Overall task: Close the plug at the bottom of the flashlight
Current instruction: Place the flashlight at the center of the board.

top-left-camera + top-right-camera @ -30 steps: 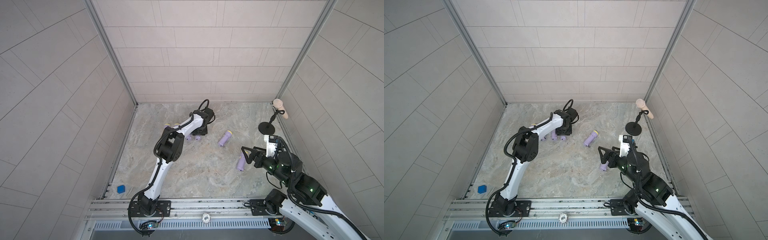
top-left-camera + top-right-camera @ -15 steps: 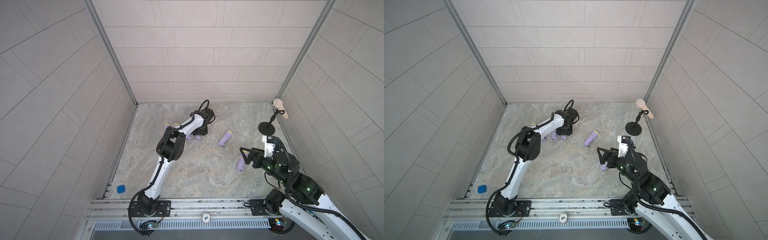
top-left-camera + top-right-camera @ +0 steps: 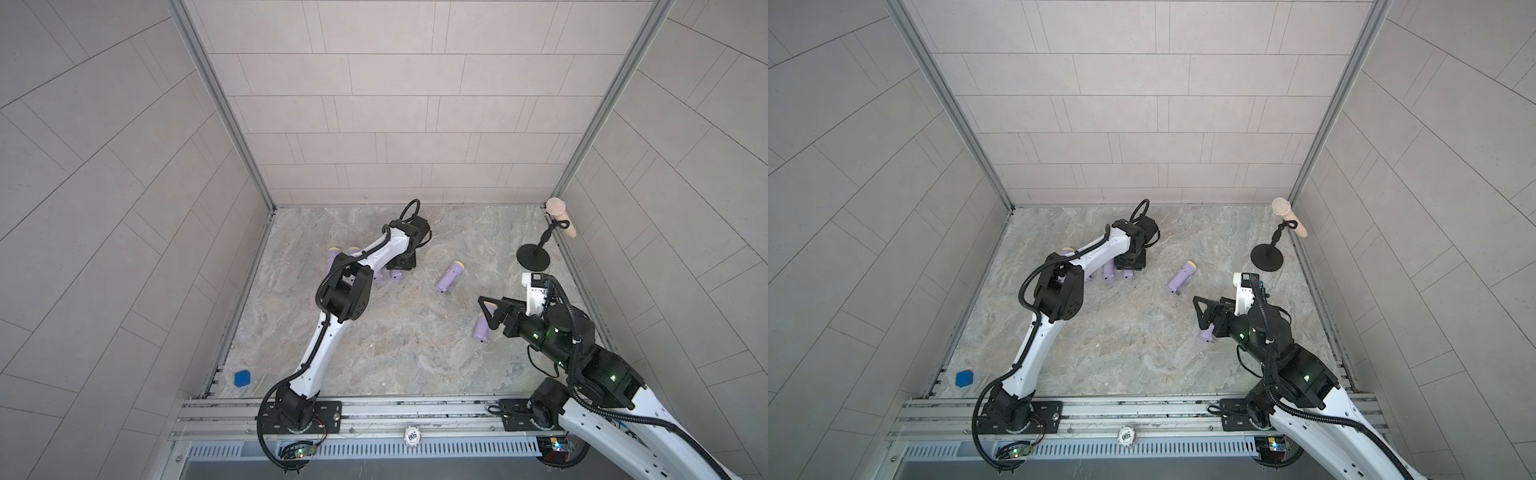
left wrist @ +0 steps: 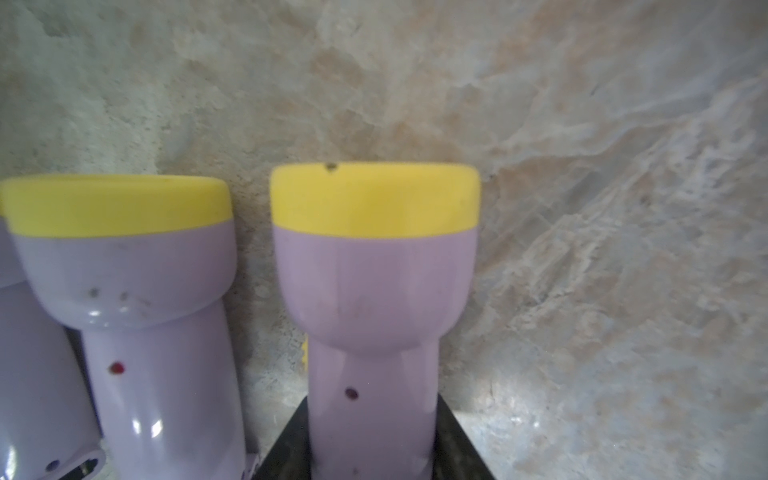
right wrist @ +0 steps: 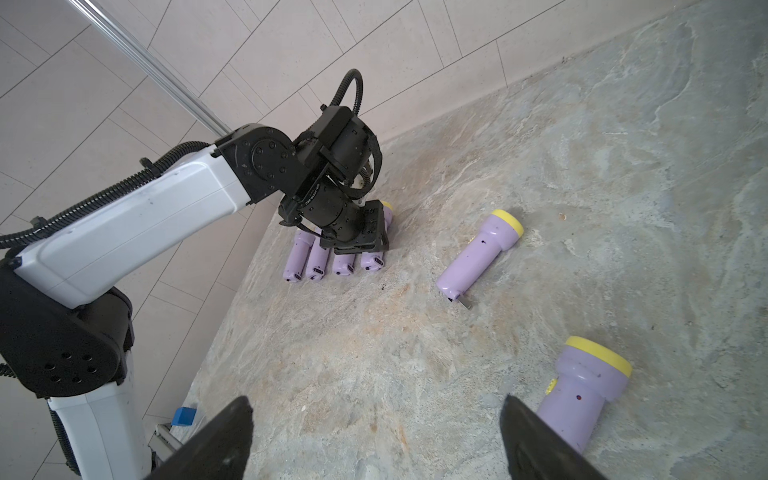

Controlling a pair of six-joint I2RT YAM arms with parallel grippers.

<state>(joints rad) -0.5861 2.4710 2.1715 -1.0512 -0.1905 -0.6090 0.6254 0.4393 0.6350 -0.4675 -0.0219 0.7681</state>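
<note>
Several lilac flashlights with yellow heads lie on the stone floor. My left gripper [image 3: 401, 266] [image 5: 365, 241] is at the right end of a tight row of them at the back left. It is shut on the end flashlight [image 4: 374, 332], with a black finger [image 4: 291, 449] on each side of the barrel. A loose flashlight [image 3: 450, 279] [image 5: 478, 253] lies mid-floor, its plug [image 5: 464, 301] hanging open at the base. My right gripper [image 3: 492, 313] [image 5: 376, 436] hovers open and empty, beside another flashlight [image 3: 482, 328] [image 5: 582, 395].
A microphone on a black round stand [image 3: 533, 257] is at the back right corner. A small blue block [image 3: 242, 378] lies at the front left by the wall. Tiled walls close three sides, and a metal rail [image 3: 374, 411] runs along the front.
My right gripper has drifted slightly to the left, still open. The left gripper stays shut on the end flashlight in the row.
</note>
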